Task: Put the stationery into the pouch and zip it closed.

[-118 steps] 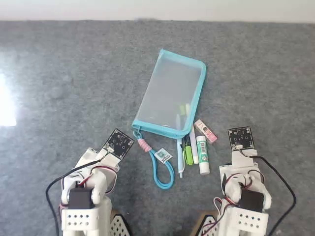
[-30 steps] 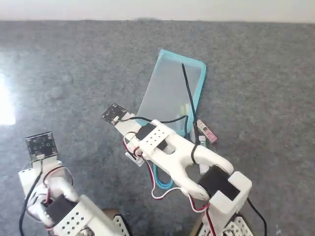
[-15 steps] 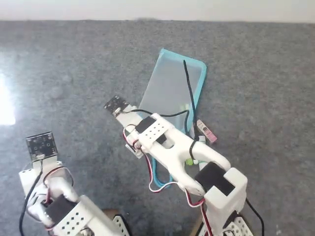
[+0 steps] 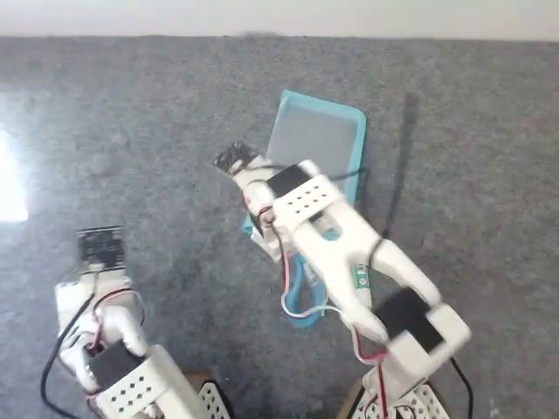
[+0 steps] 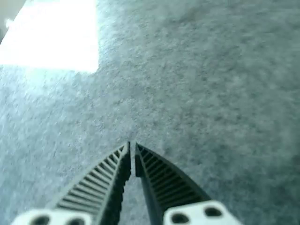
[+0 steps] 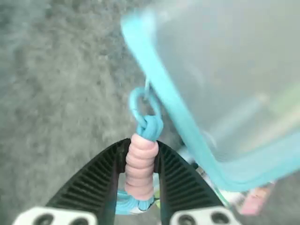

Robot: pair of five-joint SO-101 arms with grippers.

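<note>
Since half a second ago the right arm [image 4: 314, 218] has swung up and to the right across the middle of the high view. The left arm [image 4: 109, 323] has edged slightly right at the lower left.

In the high view, the right arm is stretching from the lower right toward the near end of the pouch [image 4: 319, 135], which is lying tilted at upper centre on the grey counter [image 4: 131, 113]. The arm is covering most of the stationery [image 4: 360, 279] below the pouch. A bit of blue strap [image 4: 307, 321] is showing beneath the arm. Open counter is lying all along the left and the far right.

In the left wrist view, the left jaws are sitting almost closed, with a thin slit between the tips and nothing in them. They are hanging over bare counter [image 5: 211, 93], with a bright patch [image 5: 51, 33] at upper left.

In the right wrist view, the right jaws are clamping the pink sleeve [image 6: 140, 164] at bottom centre. A blue ring [image 6: 143, 105] above it is joining the corner of the pouch [image 6: 225, 84], which is taking up the upper right. Blurred stationery [image 6: 255, 199] is peeking out at lower right, past the pouch's edge. Open counter [image 6: 56, 70] is running down the left.
</note>
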